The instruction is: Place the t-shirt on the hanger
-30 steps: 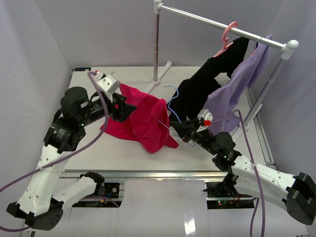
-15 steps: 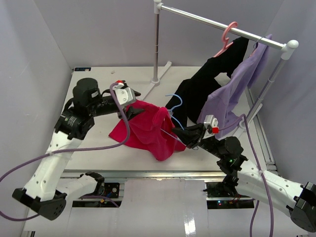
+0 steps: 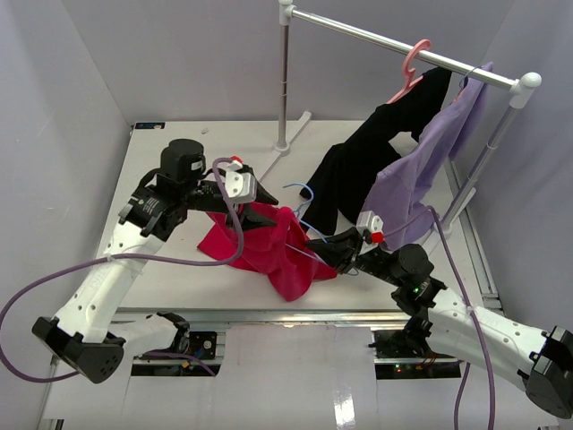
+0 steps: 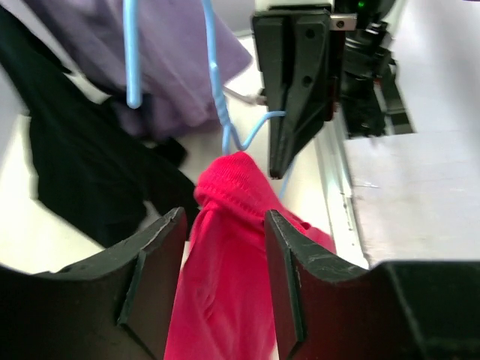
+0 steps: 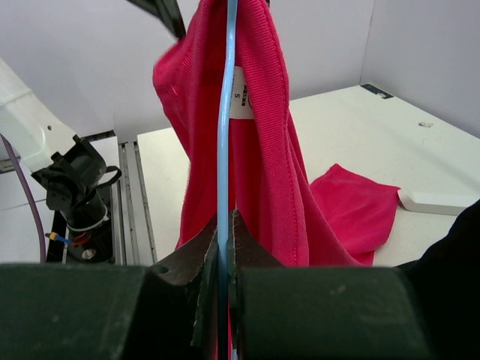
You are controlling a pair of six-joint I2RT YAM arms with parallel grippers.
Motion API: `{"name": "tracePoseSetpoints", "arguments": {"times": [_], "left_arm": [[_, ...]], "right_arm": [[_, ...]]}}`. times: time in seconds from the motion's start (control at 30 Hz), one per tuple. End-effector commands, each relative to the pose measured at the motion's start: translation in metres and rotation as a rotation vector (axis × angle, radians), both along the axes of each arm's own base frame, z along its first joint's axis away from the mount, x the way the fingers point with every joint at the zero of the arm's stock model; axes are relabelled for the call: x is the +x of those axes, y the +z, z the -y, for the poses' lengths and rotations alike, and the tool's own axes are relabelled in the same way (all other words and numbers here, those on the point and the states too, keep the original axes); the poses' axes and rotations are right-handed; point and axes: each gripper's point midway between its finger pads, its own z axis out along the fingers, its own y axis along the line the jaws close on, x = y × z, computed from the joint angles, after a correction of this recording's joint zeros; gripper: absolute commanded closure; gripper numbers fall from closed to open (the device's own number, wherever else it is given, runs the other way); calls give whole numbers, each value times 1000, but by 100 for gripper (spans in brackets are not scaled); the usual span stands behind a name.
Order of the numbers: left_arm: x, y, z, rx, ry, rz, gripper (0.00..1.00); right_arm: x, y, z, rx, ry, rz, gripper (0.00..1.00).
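The red t-shirt hangs bunched between my two grippers, its lower part lying on the table. My left gripper has its jaws open at the red fabric, still closing and not yet gripping it. The collar sits at the neck of the light-blue wire hanger. My right gripper is shut on the hanger's wire, with the shirt draped over the wire above its fingers. The hanger's hook sticks up behind the shirt.
A clothes rack stands at the back. A black garment on a pink hanger and a lavender garment hang from it, just behind my right gripper. The table's front edge is close below the shirt.
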Motion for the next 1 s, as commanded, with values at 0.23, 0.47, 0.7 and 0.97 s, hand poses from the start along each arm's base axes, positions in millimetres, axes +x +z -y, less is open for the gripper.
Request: {"name": "tracePoseSetpoints", "arguments": {"times": [0.23, 0.47, 0.7, 0.97], "left_arm": [[-13, -56, 9, 139, -17, -203, 77], [-20, -33, 2, 76, 7, -101, 100], [-15, -41, -12, 83, 146, -105, 64], [-34, -14, -9, 73, 59, -169, 30]], "right_arm": [[-4, 52, -6, 71, 36, 115, 92], [1, 53, -1, 65, -4, 96, 92], [-2, 54, -3, 4, 16, 116, 92], [-13, 41, -1, -81, 61, 160, 92]]}}
